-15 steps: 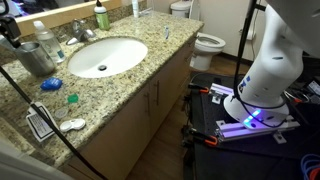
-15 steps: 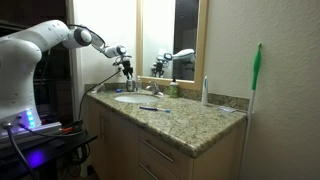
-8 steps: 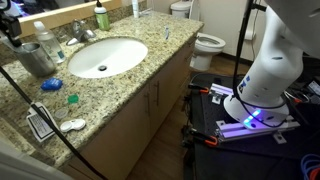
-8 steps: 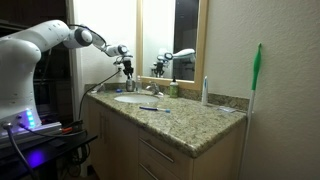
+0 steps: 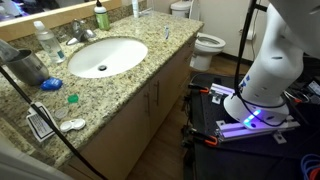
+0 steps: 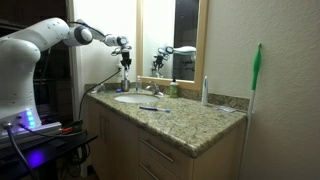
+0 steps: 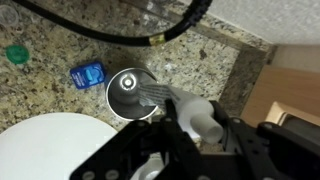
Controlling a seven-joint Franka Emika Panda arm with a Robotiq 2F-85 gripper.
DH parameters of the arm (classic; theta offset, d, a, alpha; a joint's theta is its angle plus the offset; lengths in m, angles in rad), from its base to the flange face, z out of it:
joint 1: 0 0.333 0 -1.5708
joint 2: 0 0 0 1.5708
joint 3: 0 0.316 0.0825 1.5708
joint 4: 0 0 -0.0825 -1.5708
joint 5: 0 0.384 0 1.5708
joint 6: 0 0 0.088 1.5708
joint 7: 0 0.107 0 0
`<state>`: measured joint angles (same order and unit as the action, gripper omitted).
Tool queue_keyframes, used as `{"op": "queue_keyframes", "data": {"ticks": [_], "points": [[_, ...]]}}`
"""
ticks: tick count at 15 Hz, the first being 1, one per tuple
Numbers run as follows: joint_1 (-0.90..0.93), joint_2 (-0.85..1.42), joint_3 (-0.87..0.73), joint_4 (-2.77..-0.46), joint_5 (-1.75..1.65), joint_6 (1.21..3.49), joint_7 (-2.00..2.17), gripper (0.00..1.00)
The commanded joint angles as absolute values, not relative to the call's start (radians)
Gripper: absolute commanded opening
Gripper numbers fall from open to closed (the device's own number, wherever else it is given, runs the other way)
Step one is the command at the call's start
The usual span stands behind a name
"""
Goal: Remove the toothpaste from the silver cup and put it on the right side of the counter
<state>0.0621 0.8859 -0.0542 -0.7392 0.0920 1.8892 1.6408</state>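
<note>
In the wrist view my gripper (image 7: 195,125) is shut on the toothpaste (image 7: 185,110), a whitish tube with a white cap, held above the silver cup (image 7: 128,95). The tube's lower end still points at the cup's dark opening. The cup stands on the granite counter (image 7: 200,60) beside the white sink (image 7: 50,150). In an exterior view the gripper (image 6: 124,47) hangs high over the counter's far end (image 6: 190,118). In an exterior view the cup (image 5: 26,67) shows at the far left, and the gripper is almost out of frame above it.
A clear bottle with a white cap (image 5: 43,38), a faucet (image 5: 80,33) and a green bottle (image 5: 101,17) stand behind the sink (image 5: 100,56). A blue item (image 5: 51,84) and a green one (image 5: 71,99) lie near the cup. A black cable crosses the counter. A toilet (image 5: 205,42) stands beyond it.
My gripper has risen from the cup's rim, lifting the toothpaste up and out of the silver cup. The cup stays on the counter.
</note>
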Motion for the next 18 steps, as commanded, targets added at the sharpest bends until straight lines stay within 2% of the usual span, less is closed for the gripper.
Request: {"op": "queue_keyframes", "data": {"ticks": [1, 2, 8, 13, 14, 15, 18], "points": [[0.063, 0.827, -0.064, -0.699, 0.084, 1.834, 1.656, 0.18], [0.067, 0.813, -0.087, -0.685, 0.052, 1.8, 1.665, 0.12], [-0.018, 0.713, -0.179, -0.63, -0.001, 1.66, 1.715, 0.12], [-0.246, 0.637, -0.153, -0.66, 0.198, 1.676, 1.726, 0.12], [-0.174, 0.673, -0.182, -0.629, 0.128, 1.678, 1.729, 0.12], [-0.204, 0.666, -0.179, -0.628, 0.142, 1.678, 1.719, 0.37], [-0.196, 0.673, -0.179, -0.63, 0.138, 1.678, 1.717, 0.37]]}}
